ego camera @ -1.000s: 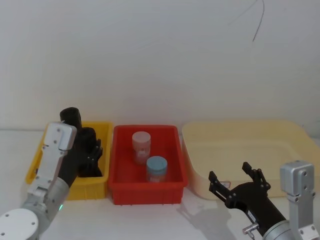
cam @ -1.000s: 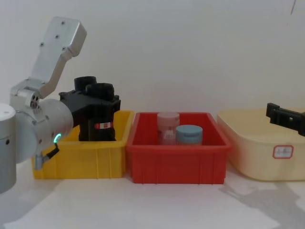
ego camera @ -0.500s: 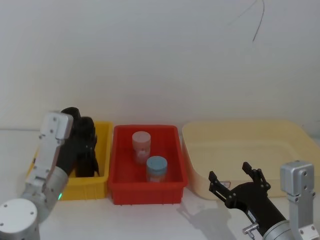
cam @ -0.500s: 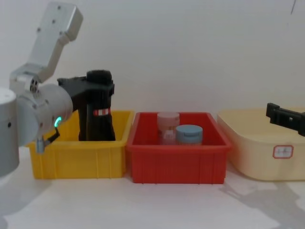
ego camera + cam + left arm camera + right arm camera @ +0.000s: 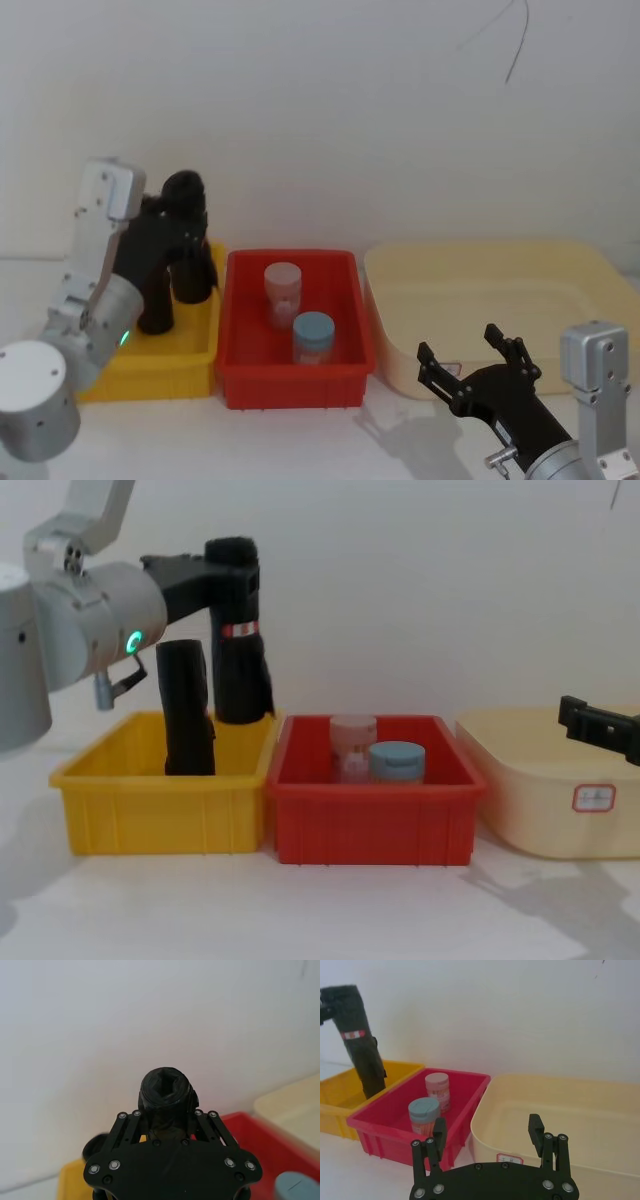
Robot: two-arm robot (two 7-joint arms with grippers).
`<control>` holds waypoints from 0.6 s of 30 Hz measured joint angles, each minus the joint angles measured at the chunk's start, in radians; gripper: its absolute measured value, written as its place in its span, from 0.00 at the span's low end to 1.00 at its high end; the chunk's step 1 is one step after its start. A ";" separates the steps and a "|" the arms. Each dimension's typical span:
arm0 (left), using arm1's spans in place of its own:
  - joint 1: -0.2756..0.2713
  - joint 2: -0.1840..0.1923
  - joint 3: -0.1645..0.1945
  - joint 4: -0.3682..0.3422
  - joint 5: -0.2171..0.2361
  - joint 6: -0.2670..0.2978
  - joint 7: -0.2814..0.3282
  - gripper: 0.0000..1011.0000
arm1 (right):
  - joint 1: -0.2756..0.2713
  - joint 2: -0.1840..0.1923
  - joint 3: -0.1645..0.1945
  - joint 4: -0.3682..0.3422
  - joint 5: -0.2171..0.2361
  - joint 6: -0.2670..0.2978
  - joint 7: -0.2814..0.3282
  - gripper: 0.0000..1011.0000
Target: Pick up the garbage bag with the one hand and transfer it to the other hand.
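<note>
Two black rolls show side by side in the chest view: the tall black cylindrical garbage bag [image 5: 240, 655] with its white-and-red label band, gripped near its top by the left gripper [image 5: 228, 578] with its lower end about level with the rim of the yellow plastic bin [image 5: 160, 800], and a plain black roll [image 5: 188, 710] standing in that bin. The left wrist view adds the bag's hollow top end between the jaws. The right gripper [image 5: 460, 350] sits low before the cream plastic tub [image 5: 540, 800], jaws spread and empty, and between bin and tub a red plastic bin [image 5: 370, 825] on the white counter [image 5: 320, 910] holds a pink-lidded jar [image 5: 352, 730] and a blue-lidded jar [image 5: 397, 760].
</note>
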 joint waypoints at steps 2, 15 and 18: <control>-0.016 -0.005 0.003 -0.002 -0.013 0.001 -0.030 0.36 | 0.000 0.000 0.000 0.000 0.000 0.000 0.000 0.99; -0.069 -0.039 0.039 0.008 -0.058 0.016 -0.161 0.35 | 0.000 0.000 0.000 0.000 0.000 0.000 0.000 0.99; -0.077 -0.047 0.050 0.012 -0.066 0.018 -0.185 0.35 | 0.000 0.000 0.000 0.000 0.000 0.000 0.000 0.99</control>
